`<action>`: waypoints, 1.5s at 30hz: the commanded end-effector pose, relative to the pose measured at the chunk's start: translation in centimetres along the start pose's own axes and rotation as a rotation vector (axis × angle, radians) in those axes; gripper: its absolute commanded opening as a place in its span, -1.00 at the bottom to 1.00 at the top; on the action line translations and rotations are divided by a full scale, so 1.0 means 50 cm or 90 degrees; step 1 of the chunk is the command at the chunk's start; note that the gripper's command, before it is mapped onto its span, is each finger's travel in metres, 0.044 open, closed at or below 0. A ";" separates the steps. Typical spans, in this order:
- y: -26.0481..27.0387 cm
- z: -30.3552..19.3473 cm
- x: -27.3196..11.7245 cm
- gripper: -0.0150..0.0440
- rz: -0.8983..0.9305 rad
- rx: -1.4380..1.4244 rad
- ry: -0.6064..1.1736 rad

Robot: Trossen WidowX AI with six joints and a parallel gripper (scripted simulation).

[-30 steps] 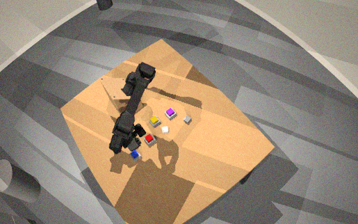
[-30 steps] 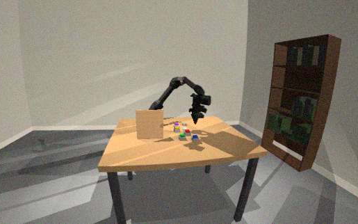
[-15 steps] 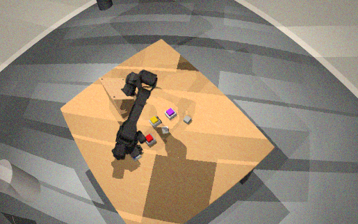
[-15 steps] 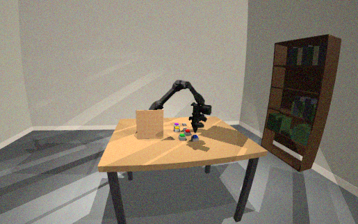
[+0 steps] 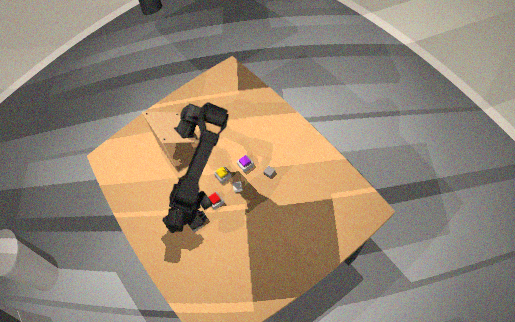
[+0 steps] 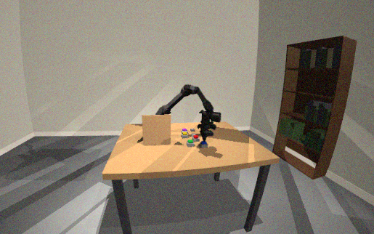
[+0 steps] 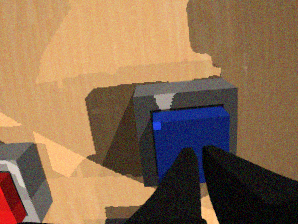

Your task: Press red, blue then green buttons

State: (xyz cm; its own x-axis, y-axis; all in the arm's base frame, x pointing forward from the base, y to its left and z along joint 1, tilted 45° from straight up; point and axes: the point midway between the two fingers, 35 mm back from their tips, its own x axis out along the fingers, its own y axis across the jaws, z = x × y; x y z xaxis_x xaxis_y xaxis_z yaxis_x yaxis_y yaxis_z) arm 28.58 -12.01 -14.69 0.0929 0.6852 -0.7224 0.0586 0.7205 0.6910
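Top view: the arm reaches from its base across the wooden table (image 5: 291, 240), its wrist covering the spot just beside the red button (image 5: 214, 199); the yellow button (image 5: 222, 173), purple button (image 5: 245, 162) and two grey blocks (image 5: 269, 172) lie beyond the red button, away from the wrist (the blue button is hidden under the arm here). Exterior view: the gripper (image 6: 204, 139) points straight down onto the blue button (image 6: 204, 144), which sits at the near edge of the button cluster, with the red button (image 6: 195, 137) just behind it and the green button (image 6: 190, 142) just beside it; a cardboard box (image 6: 156, 129) stands near the cluster. Wrist view: the fingers are nearly together, gripping nothing, their tips over the near edge of the blue button (image 7: 193, 132) in its grey housing; whether they touch it cannot be told. The red button (image 7: 8, 196) shows at the frame edge.
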 end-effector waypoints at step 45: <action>0.007 -0.032 -0.170 -0.42 -0.001 0.005 0.001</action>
State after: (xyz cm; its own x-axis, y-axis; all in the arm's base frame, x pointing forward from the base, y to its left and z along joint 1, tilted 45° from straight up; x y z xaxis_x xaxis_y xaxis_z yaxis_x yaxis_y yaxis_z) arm 27.66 -17.69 -8.74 0.1034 0.6794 -0.7264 0.0648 0.7242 0.6866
